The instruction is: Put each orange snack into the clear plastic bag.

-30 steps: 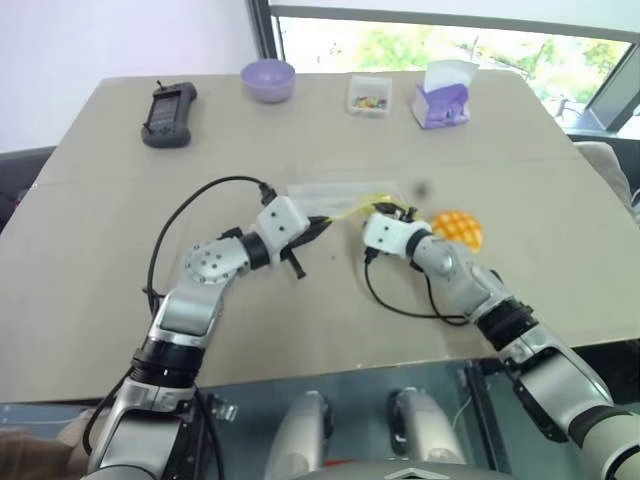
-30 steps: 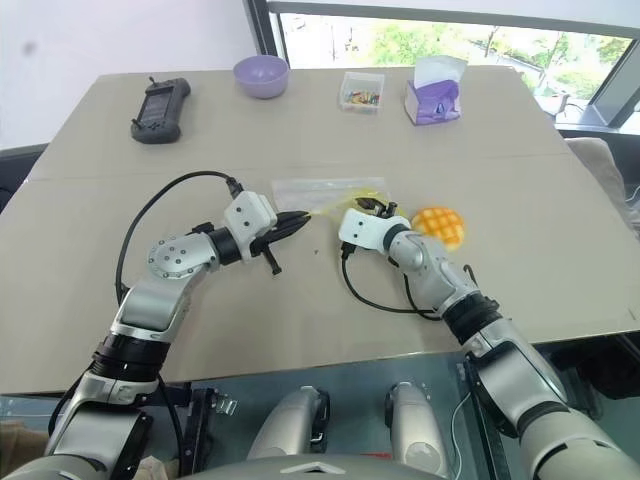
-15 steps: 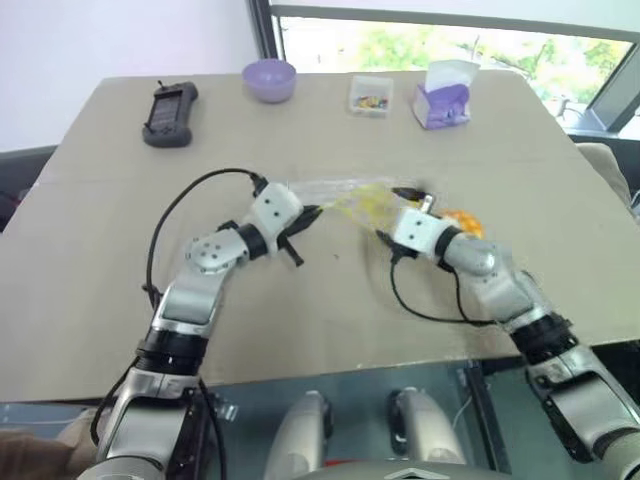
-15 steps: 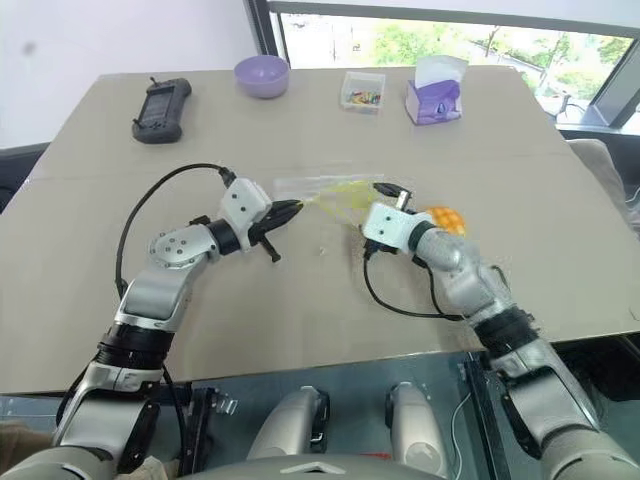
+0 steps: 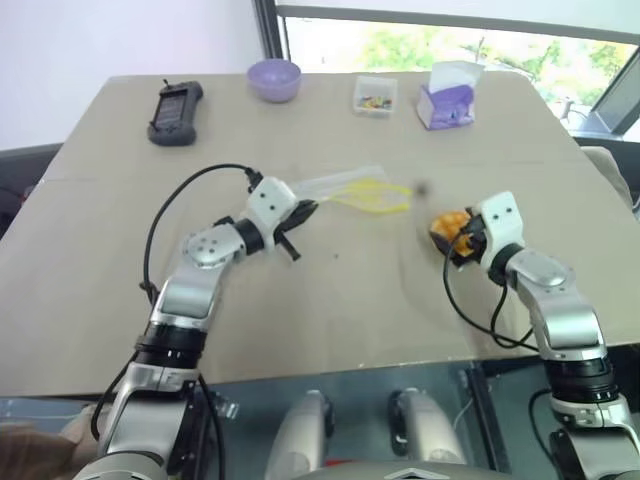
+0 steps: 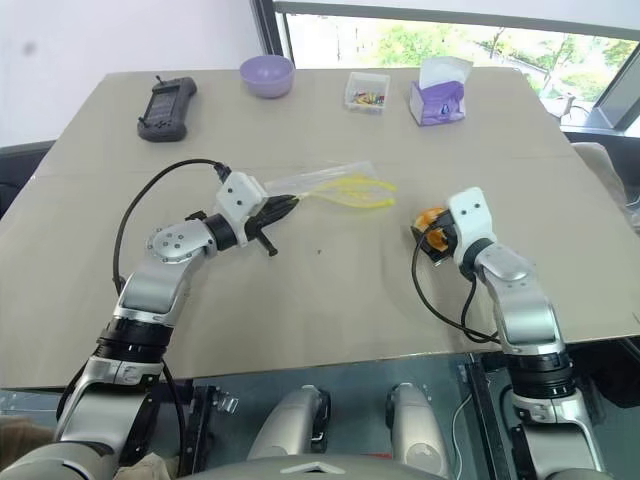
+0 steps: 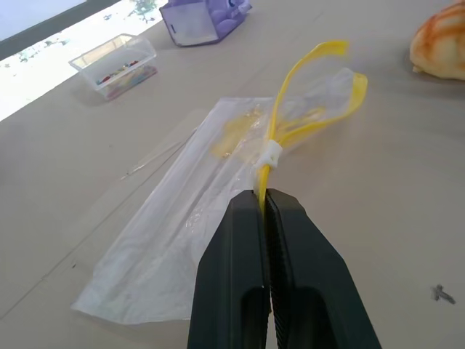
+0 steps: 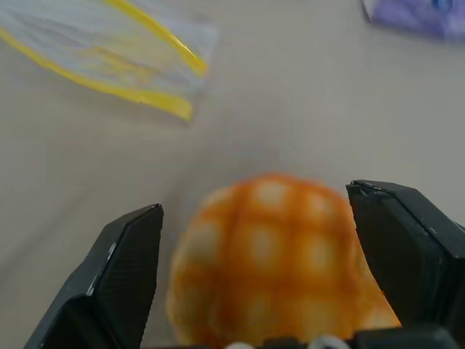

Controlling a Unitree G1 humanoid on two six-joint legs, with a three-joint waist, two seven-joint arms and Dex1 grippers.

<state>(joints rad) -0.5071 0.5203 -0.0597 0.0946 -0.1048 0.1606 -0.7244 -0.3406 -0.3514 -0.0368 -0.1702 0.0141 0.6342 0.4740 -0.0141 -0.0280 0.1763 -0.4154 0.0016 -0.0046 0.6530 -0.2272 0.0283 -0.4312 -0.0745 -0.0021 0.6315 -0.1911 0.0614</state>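
The clear plastic bag [image 5: 340, 187] lies on the middle of the table, its yellow seal strip [image 7: 314, 96] spread into a loop at the mouth. My left gripper [image 7: 263, 200] is shut on that strip at the bag's near corner. To the right, the round orange snack [image 5: 447, 221] with its criss-cross top sits on the table. My right gripper [image 8: 261, 247] is open, and the orange snack [image 8: 272, 265] lies between its two fingers [image 8: 120, 269]. I cannot tell whether they touch it.
Along the far edge stand a black handheld device [image 5: 175, 100], a purple bowl [image 5: 274, 78], a small clear box of colourful bits [image 5: 374, 94] and a purple tissue box [image 5: 446, 100]. Black cables trail from both wrists over the table [image 5: 330, 310].
My right gripper let go of the bag's mouth, swung right to the snack, rolled and opened wider. The left gripper kept its hold; the bag's mouth now hangs from it alone.
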